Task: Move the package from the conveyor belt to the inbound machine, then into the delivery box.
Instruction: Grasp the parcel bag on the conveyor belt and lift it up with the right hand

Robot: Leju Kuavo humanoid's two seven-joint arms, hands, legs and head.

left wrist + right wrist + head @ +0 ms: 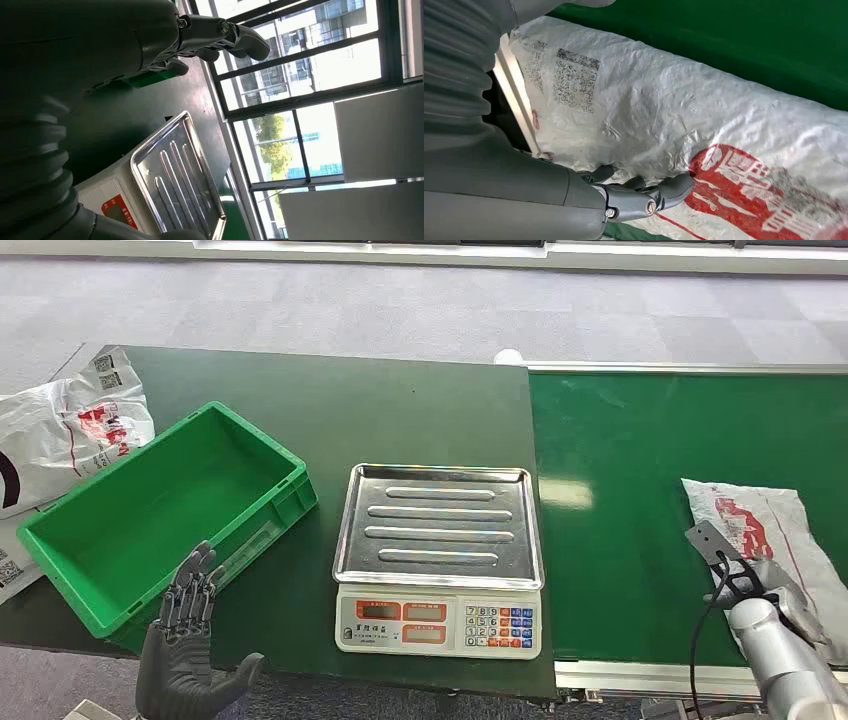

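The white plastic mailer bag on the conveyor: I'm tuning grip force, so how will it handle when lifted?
The white plastic mailer bag looks crinkled and thin, so it will probably flop and sag. Its glossy film may slip. The right hand touches its edge.

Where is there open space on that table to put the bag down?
The scale's steel tray is bare, and so is the green bin. Free tabletop runs behind both and in the strip between them. The left edge is crowded with plastic bags. The belt is open left of the bag.
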